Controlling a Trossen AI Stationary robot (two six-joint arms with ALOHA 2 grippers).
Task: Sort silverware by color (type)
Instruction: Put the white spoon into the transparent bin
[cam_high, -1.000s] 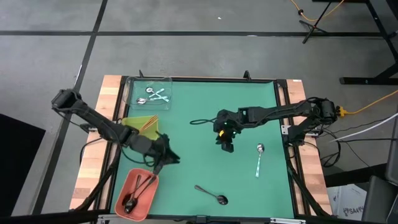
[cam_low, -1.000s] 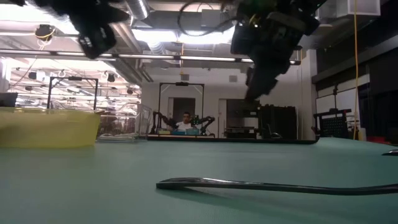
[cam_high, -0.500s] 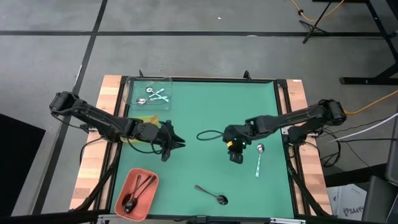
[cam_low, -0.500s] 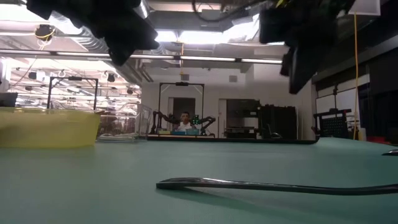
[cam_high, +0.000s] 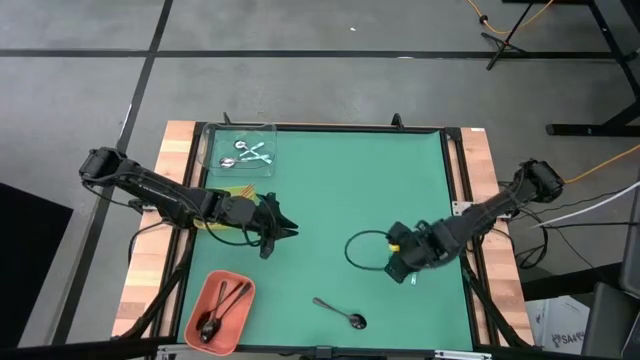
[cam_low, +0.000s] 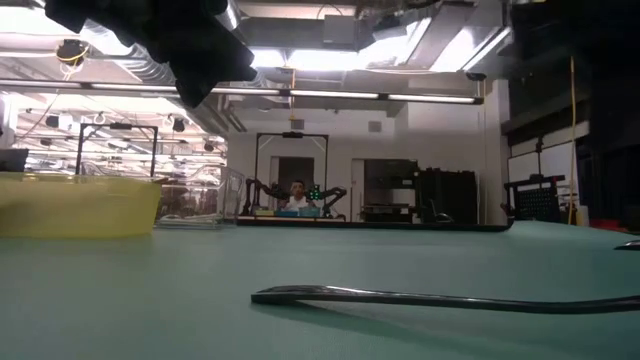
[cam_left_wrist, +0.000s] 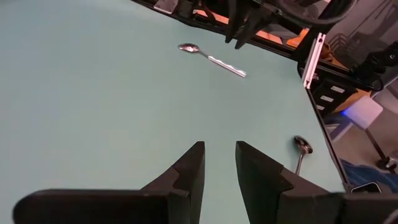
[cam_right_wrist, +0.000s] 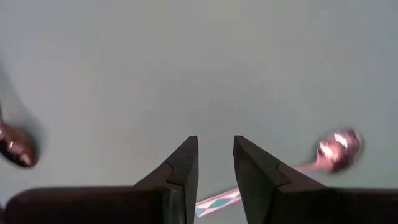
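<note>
Hovering just above the silver spoon (cam_right_wrist: 336, 149) near the mat's right edge, right gripper (cam_right_wrist: 216, 165) slightly parted and empty, needing a mid-handle pinch on something thin, stiff, light, slippery.

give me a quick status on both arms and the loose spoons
Right pincer open, low over silver spoon. Left pincer open, empty, mid-table. Dark spoon loose. Nothing blocking.

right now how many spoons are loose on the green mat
2: a dark spoon near the front edge, and a silver spoon under the right claw. None seems hidden.
</note>
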